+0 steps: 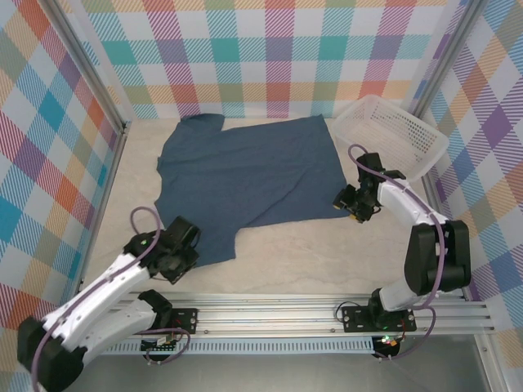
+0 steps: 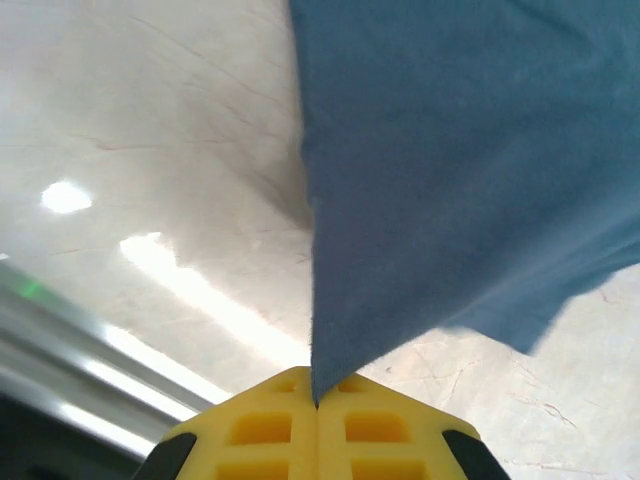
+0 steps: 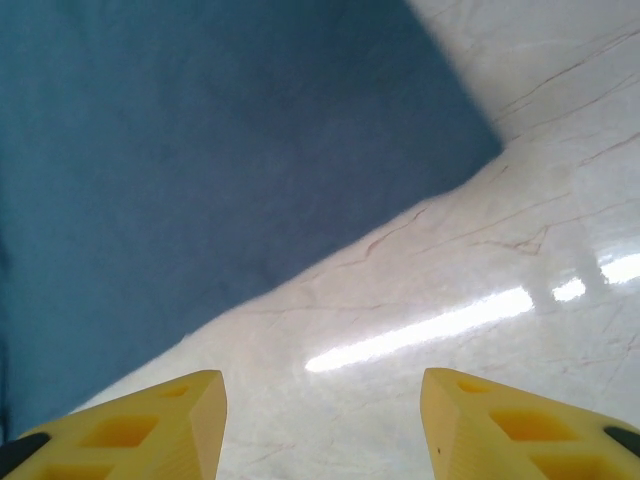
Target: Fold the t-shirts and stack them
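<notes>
Operator: Nearest first, the left claw (image 2: 318, 404). What has it got?

Checker: Its 2 yellow fingers (image 2: 265, 430) are pressed together on a corner of the t-shirt (image 2: 450, 160). The cloth comes up out of the pinch and fans away ahead of it. It looks like 1 layer in there, though the seam between the fingers hides that.

Operator: And the right claw (image 3: 322, 400)?

Checker: Partly open, with nothing between the fingers and bare table (image 3: 480, 260) under it. The shirt's edge lies just ahead and to its left, with 1 corner ahead to its right.

Operator: How will the cloth behave?

Checker: Light, soft, limp. I'd judge it will sag and drag from any single pinch, and wrinkle rather than slide cleanly. It is best taken at a corner or hem, with 2 claws on matching corners, so it lifts flat.

Operator: Farther out?

Checker: Most of the shirt lies spread beyond both claws. The white basket (image 1: 392, 135) sits past the right claw, just beside the shirt's far corner.
</notes>
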You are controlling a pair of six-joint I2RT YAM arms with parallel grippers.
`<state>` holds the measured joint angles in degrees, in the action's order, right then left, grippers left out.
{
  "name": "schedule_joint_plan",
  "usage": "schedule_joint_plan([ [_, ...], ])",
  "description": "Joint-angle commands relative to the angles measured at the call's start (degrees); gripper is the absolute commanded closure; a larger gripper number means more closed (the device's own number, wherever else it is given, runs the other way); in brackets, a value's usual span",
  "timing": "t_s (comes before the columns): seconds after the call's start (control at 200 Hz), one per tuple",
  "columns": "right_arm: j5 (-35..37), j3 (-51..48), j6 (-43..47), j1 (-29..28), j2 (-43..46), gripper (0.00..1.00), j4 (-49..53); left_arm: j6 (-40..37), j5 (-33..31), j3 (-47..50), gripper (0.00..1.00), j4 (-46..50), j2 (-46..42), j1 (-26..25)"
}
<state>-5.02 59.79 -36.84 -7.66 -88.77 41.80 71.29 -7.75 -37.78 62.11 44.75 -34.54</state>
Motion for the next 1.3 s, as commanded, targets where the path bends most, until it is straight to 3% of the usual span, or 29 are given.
schedule_joint_plan([
  [0.0,1.9,2.1,0.0,-0.1,-3.9,0.46,1.9,4.5,-4.6,-1.8,1.00,15.0,-5.9,-0.6],
  [0.14,3.2,2.4,-1.1,0.2,-6.5,0.45,2.1,2.8,-6.2,-5.4,1.00,19.4,-5.3,-0.9],
  [0.25,0.9,2.3,-1.7,0.3,-7.6,0.46,3.0,-0.8,-6.1,-6.7,1.00,16.1,-1.5,-1.1],
  [0.505,-3.5,-6.0,-4.4,-2.0,0.0,0.46,4.9,-1.2,-4.6,-6.1,1.00,8.4,3.7,-5.9],
  [0.75,-2.5,-10.0,-6.4,-5.0,2.7,0.46,5.0,-4.9,-5.7,-8.5,1.00,6.6,7.0,-9.8],
  [1.02,-2.8,-11.2,-7.1,-5.1,2.8,0.58,5.2,-4.2,-6.2,-8.3,1.00,6.9,5.5,-9.9],
  [1.3,-2.1,-12.6,-7.5,-5.1,-1.2,0.63,-1.7,-4.0,-6.0,-7.8,1.00,6.5,4.3,-10.0],
])
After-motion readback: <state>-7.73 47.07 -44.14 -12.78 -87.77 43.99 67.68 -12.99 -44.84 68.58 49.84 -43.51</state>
